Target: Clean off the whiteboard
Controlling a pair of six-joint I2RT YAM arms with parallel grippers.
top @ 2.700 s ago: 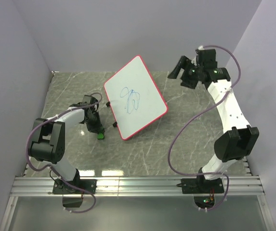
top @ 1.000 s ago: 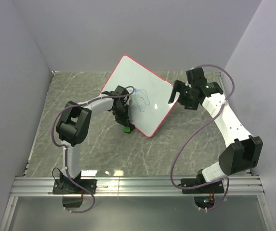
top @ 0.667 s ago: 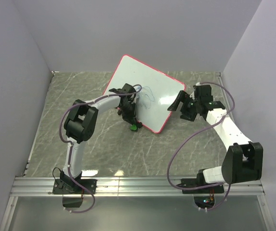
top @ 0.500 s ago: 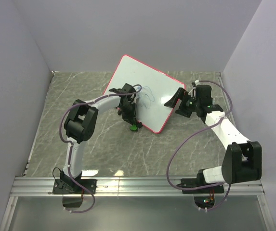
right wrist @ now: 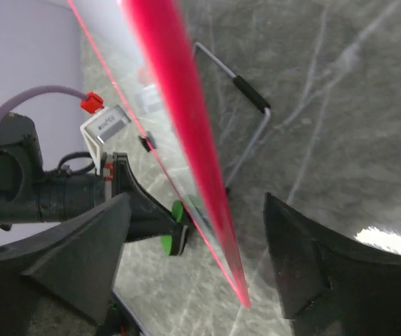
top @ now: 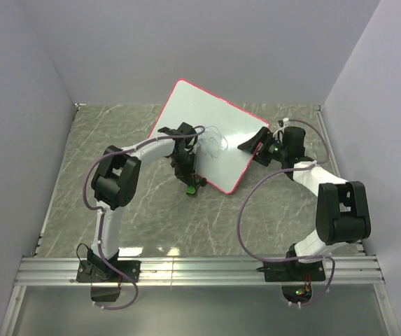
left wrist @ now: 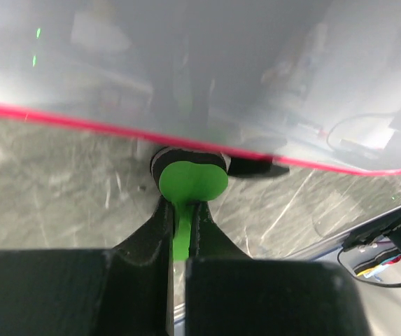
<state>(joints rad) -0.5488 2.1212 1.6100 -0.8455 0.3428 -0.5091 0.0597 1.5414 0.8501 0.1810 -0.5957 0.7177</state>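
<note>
So the whiteboard (top: 231, 150) sits propped at a tilt toward the back of the marble table (top: 116, 140), long side running from the far-left corner across to the right. What matters is where the eraser is relative to the ink. The left gripper (top: 190, 176) is pinched tight on the green eraser (left wrist: 192, 183), and the wrist view shows the pad right at the board's near pink rim, at the very bottom of the face. The blue scribble (top: 213, 140) is further up the slope from there, toward the back wall, so I'd guess the next stroke has to go up and away from the arm's base. The right gripper (right wrist: 197, 203) has its fingers spread on either side of the board's right edge, rim between them, and I can't tell if they're touching it. Looks like it's there to brace the board. The left arm is clearly the one closer to the scribble.
</note>
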